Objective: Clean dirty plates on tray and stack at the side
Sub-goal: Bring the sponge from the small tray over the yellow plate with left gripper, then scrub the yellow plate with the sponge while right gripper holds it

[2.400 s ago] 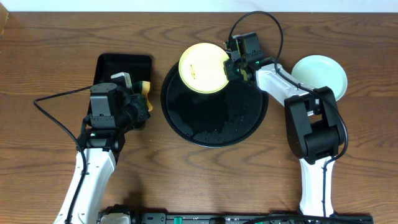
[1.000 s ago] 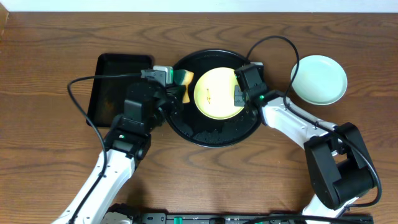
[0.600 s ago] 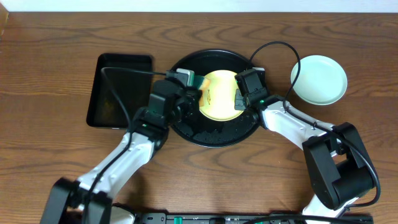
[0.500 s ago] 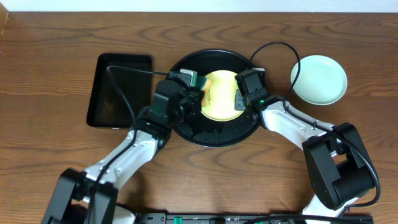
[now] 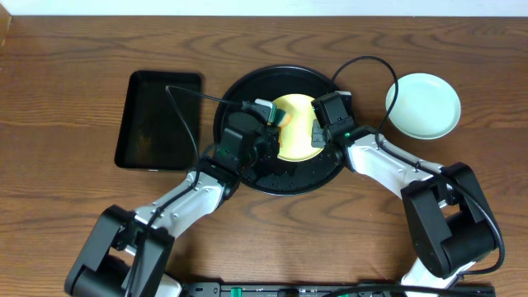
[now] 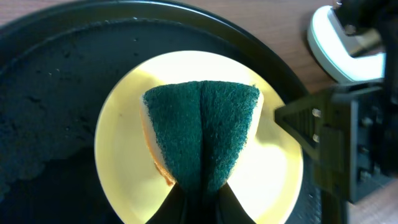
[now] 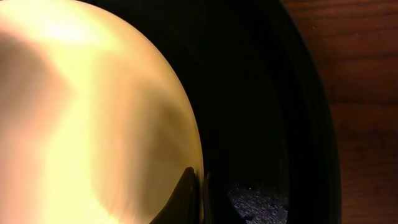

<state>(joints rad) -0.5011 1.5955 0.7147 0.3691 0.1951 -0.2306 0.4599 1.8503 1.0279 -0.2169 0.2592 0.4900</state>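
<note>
Tabletop tray (image 6: pixel 50 93): left end effector (image 6: pixel 198 200) holds sponge (image 6: pixel 202 130), apparently touching yellow plate (image 6: pixel 267 180).

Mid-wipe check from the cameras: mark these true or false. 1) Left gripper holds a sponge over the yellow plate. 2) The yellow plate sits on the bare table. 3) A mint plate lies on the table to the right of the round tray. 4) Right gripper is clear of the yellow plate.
1) True. The left gripper is shut on the sponge, green side showing, over the yellow plate.
2) False. The yellow plate is in the round tray.
3) True. The mint plate lies on the table, apart from the tray's rim.
4) False. The right gripper is shut on the yellow plate's right rim.
</note>
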